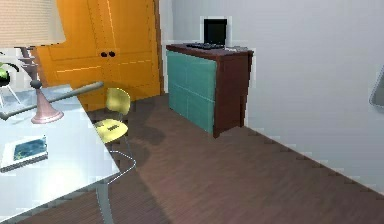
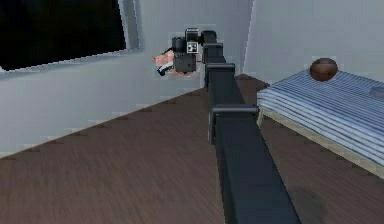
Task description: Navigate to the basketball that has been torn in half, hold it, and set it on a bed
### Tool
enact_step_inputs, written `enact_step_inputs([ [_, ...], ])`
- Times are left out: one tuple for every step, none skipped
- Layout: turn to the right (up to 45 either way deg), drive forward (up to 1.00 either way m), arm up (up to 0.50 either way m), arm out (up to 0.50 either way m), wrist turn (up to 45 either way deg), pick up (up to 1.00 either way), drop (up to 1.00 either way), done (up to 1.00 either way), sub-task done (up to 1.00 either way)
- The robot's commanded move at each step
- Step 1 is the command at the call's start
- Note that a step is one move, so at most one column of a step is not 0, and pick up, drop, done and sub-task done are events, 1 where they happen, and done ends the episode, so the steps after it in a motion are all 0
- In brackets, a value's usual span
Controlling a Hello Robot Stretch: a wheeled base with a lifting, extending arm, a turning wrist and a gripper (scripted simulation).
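End effector (image 2: 170, 64) holding pinkish lump (image 2: 159, 60) before wall (image 2: 80, 100), finger state unclear, brown ball (image 2: 320, 68) on striped bed (image 2: 340, 110)

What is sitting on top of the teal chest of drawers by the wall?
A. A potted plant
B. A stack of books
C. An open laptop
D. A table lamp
C: in the forward view a dark open laptop stands on the top of the teal chest of drawers, its screen upright against the wall.
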Motion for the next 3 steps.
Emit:
enact_step_inputs([
  [0.0,0.00,0.00,0.00,-45.0,0.00,0.00,0.00,0.00],
  [0.0,0.00,0.00,0.00,-45.0,0.00,0.00,0.00,0.00],
  [0.0,0.00,0.00,0.00,-27.0,0.00,0.00,0.00,0.00],
])
